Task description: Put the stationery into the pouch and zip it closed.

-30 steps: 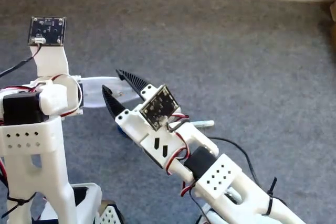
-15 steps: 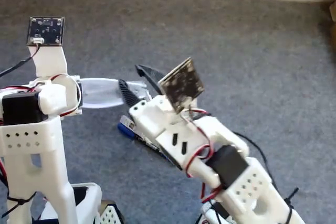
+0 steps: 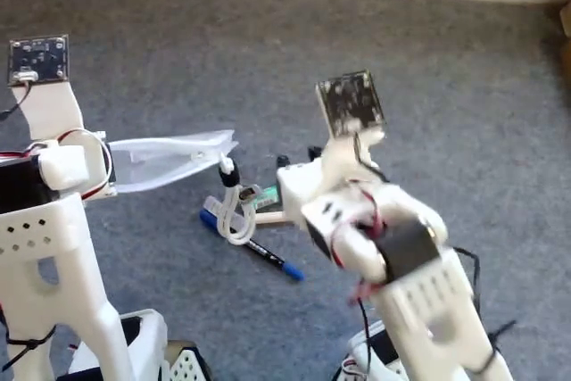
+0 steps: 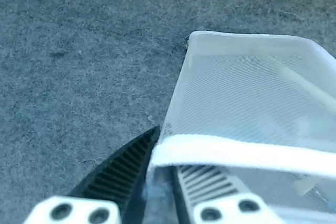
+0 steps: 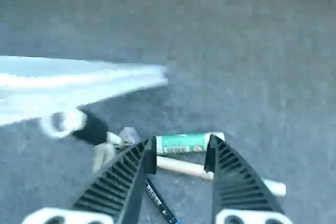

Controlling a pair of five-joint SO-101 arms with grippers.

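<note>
Covering both sides of the scene, the grey carpeted tabletop carries the two arms. The left arm stands at the left edge of the high view and the right arm leans in from the lower right. The left claw is clamped shut on the hemmed edge of the white mesh pouch, one black finger outside and the other seen through the mesh. In the high view the pouch sticks out flat from that arm toward the middle, its free end just beside the stationery. The right claw is about half open and holds nothing. It sits over the stationery with the green-labelled tube showing between its fingers; it is not touching it. The stationery lies on the tabletop outside the pouch: a black pen with blue ends lies slantwise, a white stick lies just beside the tube, and the tube lies near the pouch's end. A white cord loop hangs from the pouch's free end, down by the pen.
</note>
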